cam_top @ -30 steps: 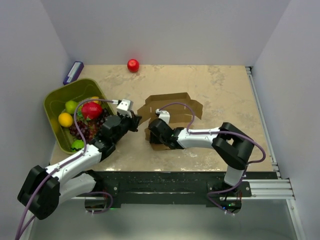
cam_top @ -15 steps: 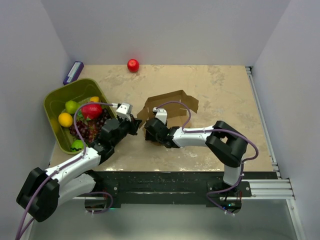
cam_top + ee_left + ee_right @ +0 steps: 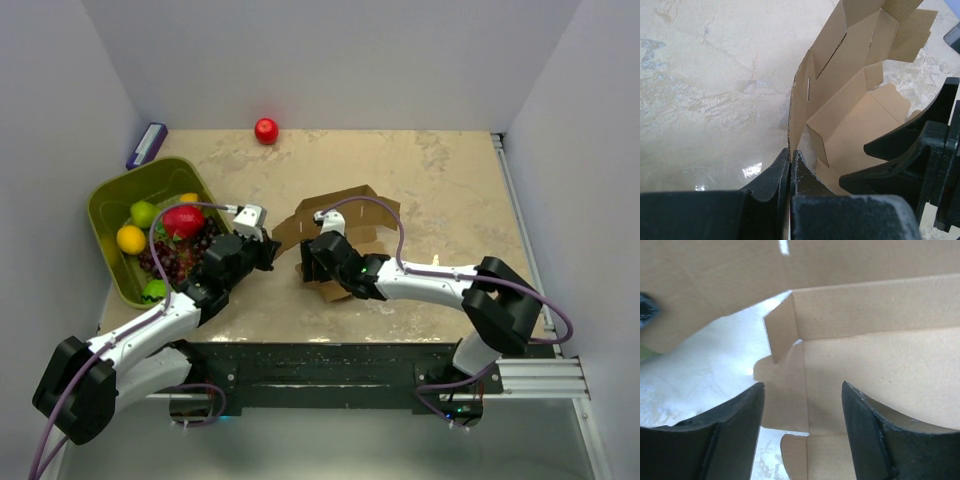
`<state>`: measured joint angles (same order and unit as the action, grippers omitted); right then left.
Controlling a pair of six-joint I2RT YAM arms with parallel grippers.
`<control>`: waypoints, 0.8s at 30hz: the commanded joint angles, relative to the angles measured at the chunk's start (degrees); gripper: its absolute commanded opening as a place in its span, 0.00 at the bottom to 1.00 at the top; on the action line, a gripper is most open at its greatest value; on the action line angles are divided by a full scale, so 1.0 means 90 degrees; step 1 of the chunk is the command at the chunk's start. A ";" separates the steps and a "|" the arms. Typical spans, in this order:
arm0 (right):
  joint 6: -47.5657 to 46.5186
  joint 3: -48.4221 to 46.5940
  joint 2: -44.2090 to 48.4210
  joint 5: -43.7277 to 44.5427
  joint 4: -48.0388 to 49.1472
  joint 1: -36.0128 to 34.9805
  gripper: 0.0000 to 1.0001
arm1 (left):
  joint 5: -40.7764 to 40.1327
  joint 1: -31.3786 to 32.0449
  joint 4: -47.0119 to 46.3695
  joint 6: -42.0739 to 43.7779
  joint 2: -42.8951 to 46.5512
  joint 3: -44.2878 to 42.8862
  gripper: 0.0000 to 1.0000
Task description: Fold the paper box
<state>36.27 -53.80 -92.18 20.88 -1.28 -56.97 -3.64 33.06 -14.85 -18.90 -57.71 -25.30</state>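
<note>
The paper box (image 3: 345,215) is a brown cardboard sheet, partly folded, with walls and flaps standing up at the table's middle. My left gripper (image 3: 274,247) is at its left end, shut on the edge of an upright wall (image 3: 799,105); the fingertips (image 3: 784,159) pinch the thin card between them. My right gripper (image 3: 313,263) hangs over the box's near left part. Its fingers (image 3: 752,410) are open, above the flat floor panel (image 3: 880,365), with nothing between them. The right gripper's black fingers (image 3: 910,150) also show in the left wrist view, inside the box.
An olive-green bin (image 3: 108,205) of fruit stands at the left, close beside my left arm. A red ball (image 3: 266,130) lies at the back edge and a purple object (image 3: 147,144) at the back left corner. White walls close in three sides.
The right gripper's jaws have spread wider and its arm has swung its elbow out to the right. The box's walls have shifted slightly left. The left gripper has kept its pinch.
</note>
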 commanded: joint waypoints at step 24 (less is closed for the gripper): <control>-0.0680 -0.0370 -0.0285 -0.0747 0.0405 0.0665 0.21 | 0.0306 0.0028 -0.0127 0.0351 0.0094 -0.0226 0.00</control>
<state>31.70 -58.92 -98.24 17.41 -1.15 -52.99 -1.87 33.15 -14.46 -17.76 -57.71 -25.30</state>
